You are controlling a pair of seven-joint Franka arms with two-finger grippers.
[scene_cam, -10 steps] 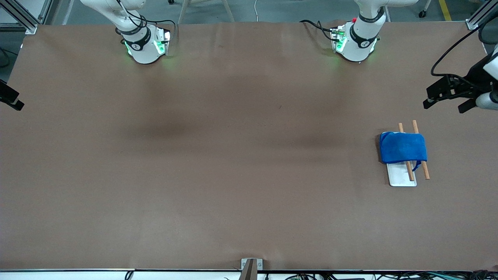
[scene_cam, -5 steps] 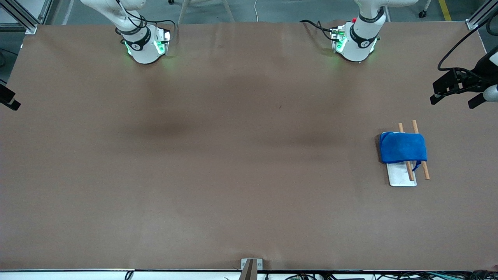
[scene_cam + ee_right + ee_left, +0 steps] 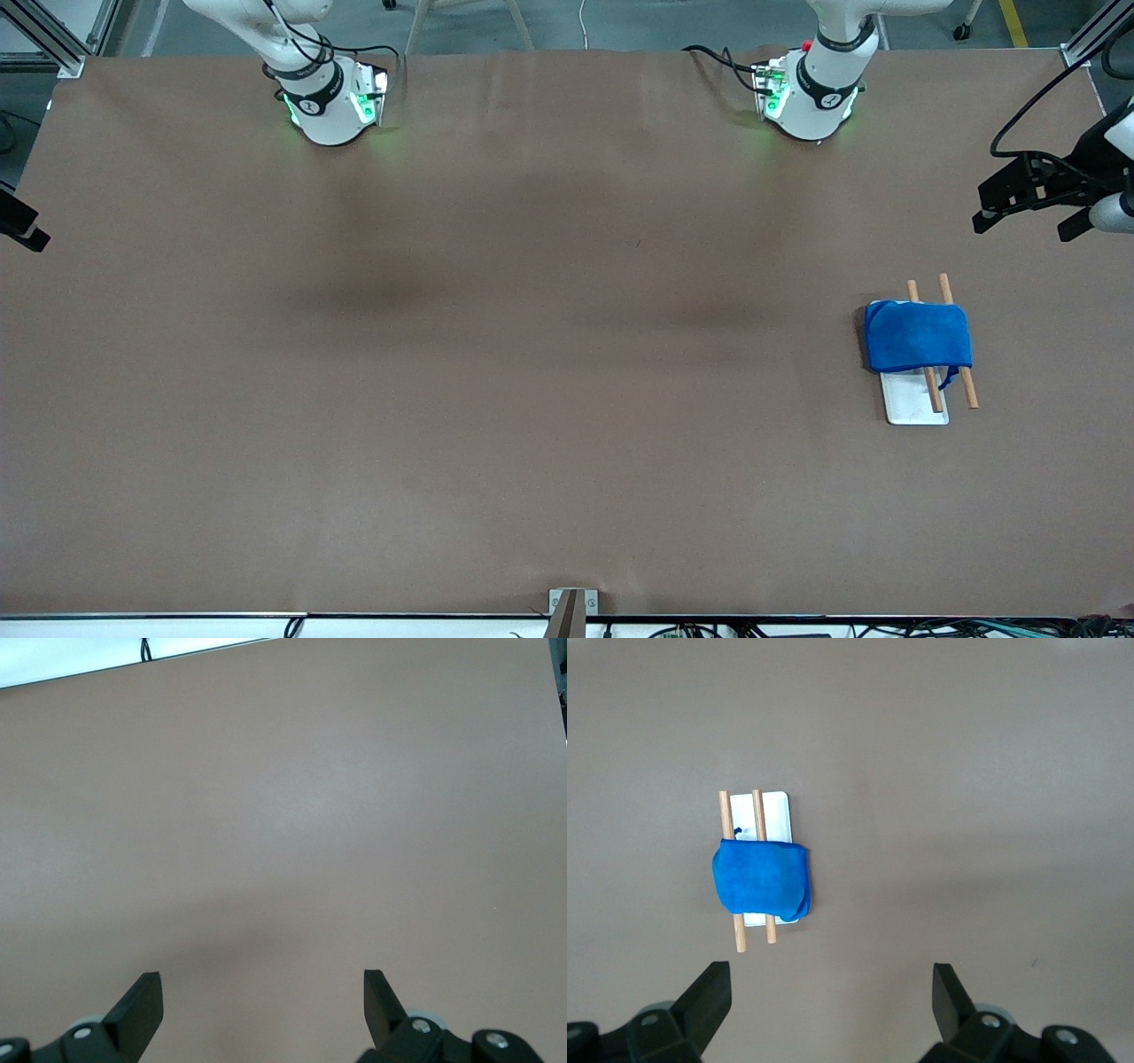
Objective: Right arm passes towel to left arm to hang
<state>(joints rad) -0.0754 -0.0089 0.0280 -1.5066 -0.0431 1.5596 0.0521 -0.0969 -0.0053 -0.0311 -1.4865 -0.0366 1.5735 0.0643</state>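
Observation:
The bright blue towel (image 3: 917, 337) hangs folded over two wooden rods (image 3: 961, 381) on a flat white tray (image 3: 912, 399) toward the left arm's end of the table. It also shows in the left wrist view (image 3: 760, 877), draped across the rods (image 3: 724, 815) and the tray (image 3: 776, 811). My left gripper (image 3: 1023, 226) is open and empty, up over the table's edge at that end, apart from the towel; its own view (image 3: 830, 992) shows the jaws wide apart. My right gripper (image 3: 27, 229) is open and empty over the right arm's end of the table (image 3: 263, 992).
The brown table top (image 3: 532, 354) is bare apart from the tray. Both arm bases (image 3: 328, 97) stand along the edge farthest from the front camera. A small metal bracket (image 3: 572, 607) sits at the nearest edge.
My left gripper has drawn a little away from the towel toward the table's edge. My right gripper has shifted slightly. The towel has not moved.

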